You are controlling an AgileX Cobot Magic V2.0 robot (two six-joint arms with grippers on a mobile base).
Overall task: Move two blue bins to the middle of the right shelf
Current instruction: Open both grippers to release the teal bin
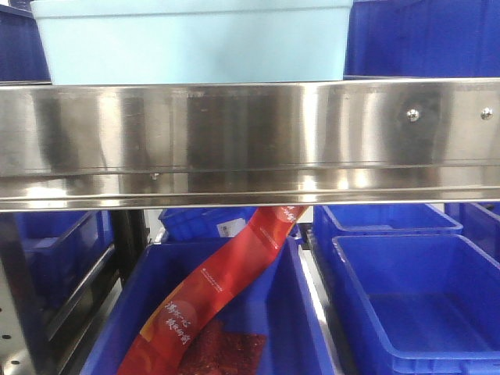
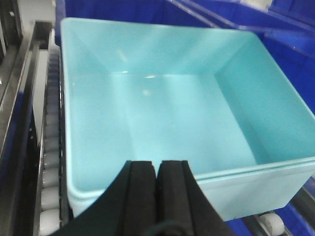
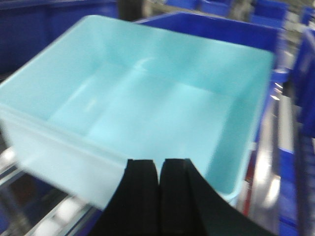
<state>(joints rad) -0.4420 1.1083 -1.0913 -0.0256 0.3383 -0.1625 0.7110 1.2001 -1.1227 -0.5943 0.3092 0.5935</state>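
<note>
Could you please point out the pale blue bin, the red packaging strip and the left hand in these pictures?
pale blue bin (image 2: 167, 123): left wrist view, inner floor.
red packaging strip (image 1: 226, 273): front view, middle of the strip.
left hand (image 2: 157, 187): left wrist view, seam between the black fingertips.

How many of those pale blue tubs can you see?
1 for certain: the pale blue tub on the steel shelf. Both wrist cameras show one such empty tub, probably this same one; another may be hidden.

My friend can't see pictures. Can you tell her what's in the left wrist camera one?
An empty pale sky-blue rectangular plastic tub fills the view, seen from above. The left gripper, its two black fingers pressed together, sits at the tub's near rim. A track of small grey rollers runs along the left, and dark royal-blue plastic bins stand behind.
</note>
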